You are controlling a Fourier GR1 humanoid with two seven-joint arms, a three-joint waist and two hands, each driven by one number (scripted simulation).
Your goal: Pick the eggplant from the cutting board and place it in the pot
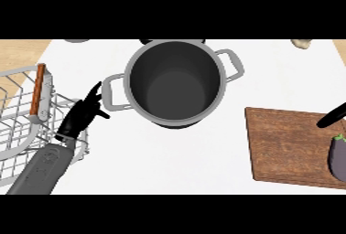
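A purple eggplant (337,157) lies on the brown wooden cutting board (283,146) at the right, cut off by the view's right edge. A large grey pot (174,82) with two side handles stands open and hollow at the top middle, left of the board. Only a black sliver of my right hand (332,117) shows at the right edge, just above the eggplant and over the board's far corner. My left hand (83,113) rests open with its fingers up, left of the pot beside its near handle.
A white wire basket (24,114) with a wooden handle stands at the left, partly under my left forearm. A small beige object (301,43) lies at the top right. White counter spreads between pot and board.
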